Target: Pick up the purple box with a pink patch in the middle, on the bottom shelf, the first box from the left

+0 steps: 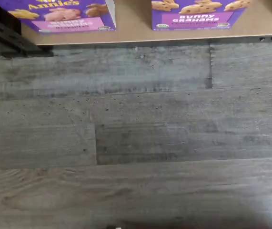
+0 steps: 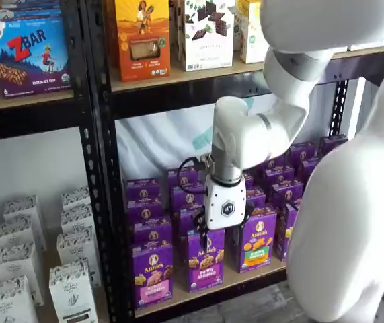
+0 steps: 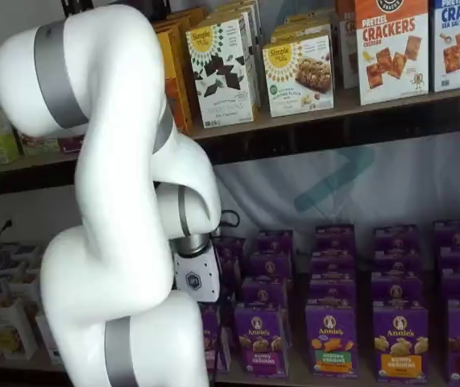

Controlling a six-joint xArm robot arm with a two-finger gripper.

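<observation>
Item 1, the purple box (image 2: pixel 152 273): upright at the front of the bottom shelf (image 2: pixel 212 288), pink band across its lower middle, leftmost of the front row as I read it in a shelf view; the wrist view catches only its lower part (image 1: pixel 59 16) at the shelf lip, above grey plank floor. Item 2, neighbour carton with a darker purple band (image 2: pixel 205 260), just beside the target, and a green-banded carton (image 2: pixel 257 240) further along. Item 3, pincer (image 2: pixel 208 237): white body hangs in front of the row, nearer the darker-banded carton than the target; the black fingers are mostly lost against the cartons, so I cannot see a gap, but by my readout the jaws are spread to their fullest and nothing is held. In a shelf view (image 3: pixel 196 278) the arm covers most of the target. Risks, in my judgement: the pincer sits off to the neighbour's side, so a straight advance could take the wrong carton; wide jaws may clip the neighbour or the black rack upright (image 2: pixel 97 222) beside the target; a push rather than a pinch could tip the box backward into the rows behind.
</observation>
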